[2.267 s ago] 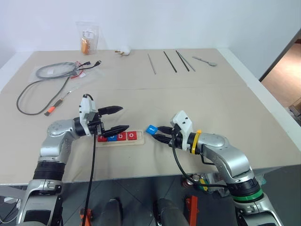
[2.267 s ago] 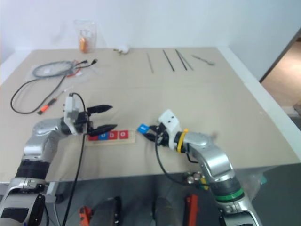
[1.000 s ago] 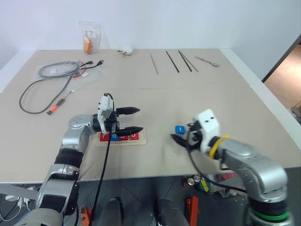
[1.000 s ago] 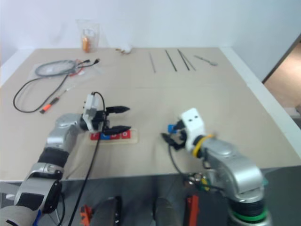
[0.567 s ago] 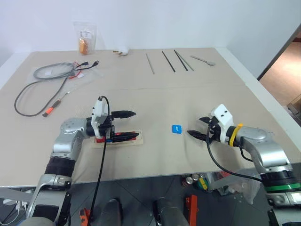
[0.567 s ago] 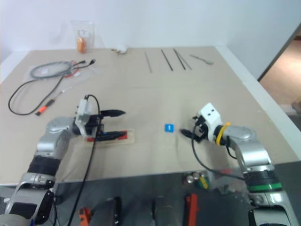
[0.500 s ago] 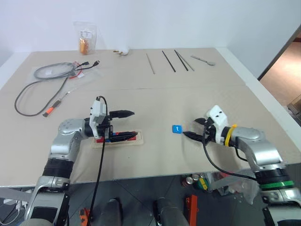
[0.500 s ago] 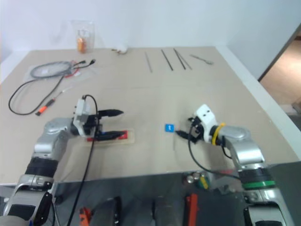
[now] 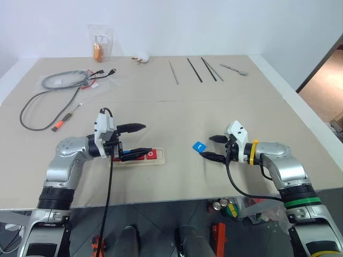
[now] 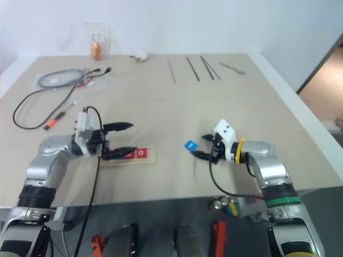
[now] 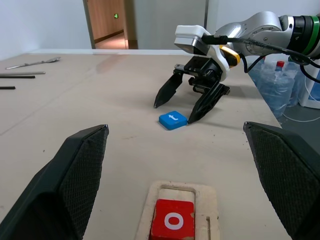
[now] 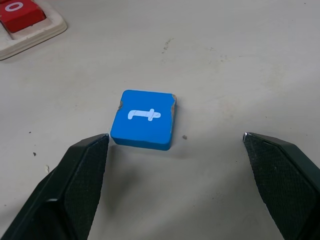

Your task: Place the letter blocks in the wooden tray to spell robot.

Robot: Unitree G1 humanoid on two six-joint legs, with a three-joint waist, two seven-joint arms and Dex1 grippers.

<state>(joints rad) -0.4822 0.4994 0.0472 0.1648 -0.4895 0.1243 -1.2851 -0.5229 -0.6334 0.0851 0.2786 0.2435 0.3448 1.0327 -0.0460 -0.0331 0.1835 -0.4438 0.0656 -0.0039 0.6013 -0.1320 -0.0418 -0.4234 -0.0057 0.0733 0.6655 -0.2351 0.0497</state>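
**One tile left out, rest of the word half hidden**

One blue t block [image 9: 198,145] lies flat on the bench [image 9: 225,96], well apart from the wooden tray [image 9: 159,156], out toward the bench's right side and nearer the front edge than the back. The right end effector [image 9: 214,147] sits just beside it, fingers wide apart with the tile close to the tips, not gripped.

The left end effector [image 9: 140,140] hangs over the tray, fingers apart too, holding nothing. It covers most of the tray, so I can only read the red o block [image 11: 173,224] next to the empty end slot; in the left wrist view that tile is cut off. A bit of blue and red peeks out under the fingers, letters unreadable.
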